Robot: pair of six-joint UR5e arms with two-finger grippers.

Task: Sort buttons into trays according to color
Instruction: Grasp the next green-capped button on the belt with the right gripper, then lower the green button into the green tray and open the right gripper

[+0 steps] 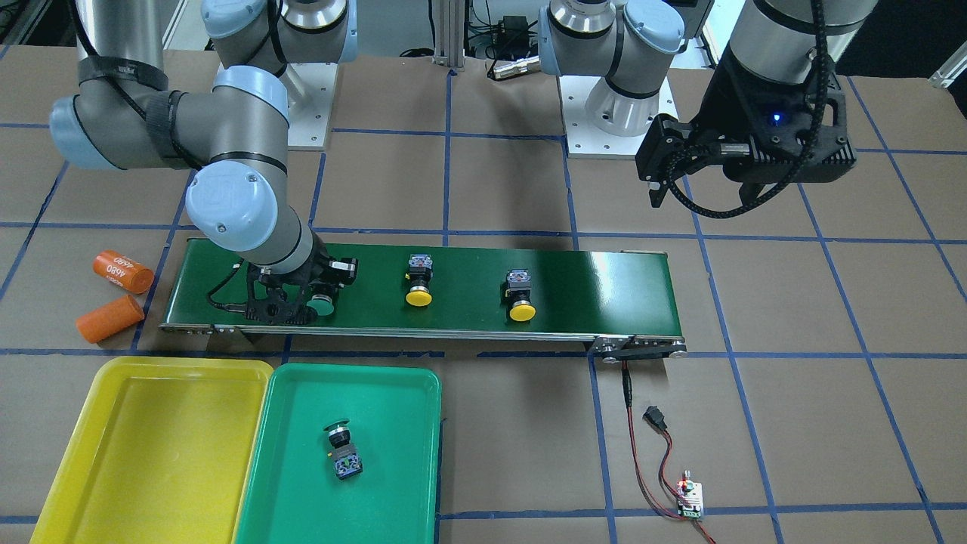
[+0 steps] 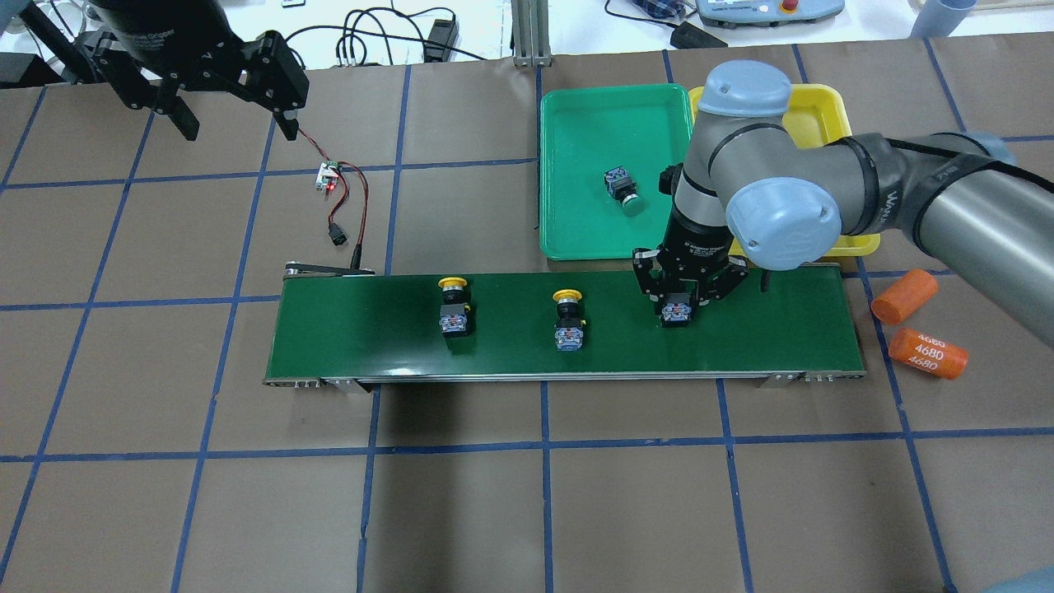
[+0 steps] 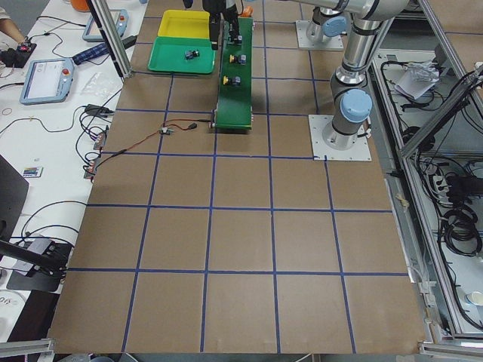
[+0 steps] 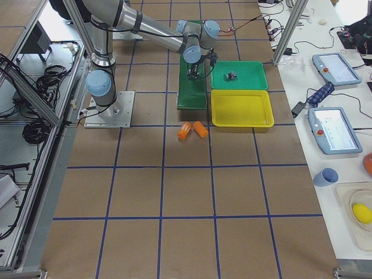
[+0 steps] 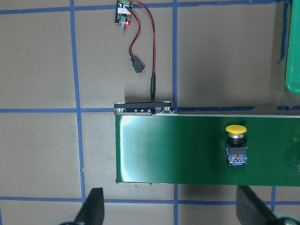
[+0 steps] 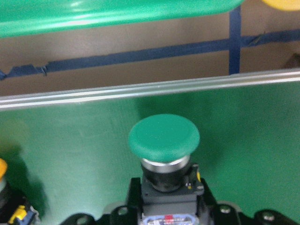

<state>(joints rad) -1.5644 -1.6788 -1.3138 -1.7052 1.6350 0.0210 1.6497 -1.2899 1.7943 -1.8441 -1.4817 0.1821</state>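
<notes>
Right pincer (image 2: 679,310) straddles green button (image 6: 164,137) at its blocky body; clamping indiscernible. Probably light and rigid, with a slippery cap; flat body sides suit gripping. Left pincer (image 2: 239,128) wide.

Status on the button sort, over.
Left gripper open, off the belt. Right gripper shut on green button on belt. Other green button in green tray, yellow buttons waiting. Nothing blocking.
</notes>
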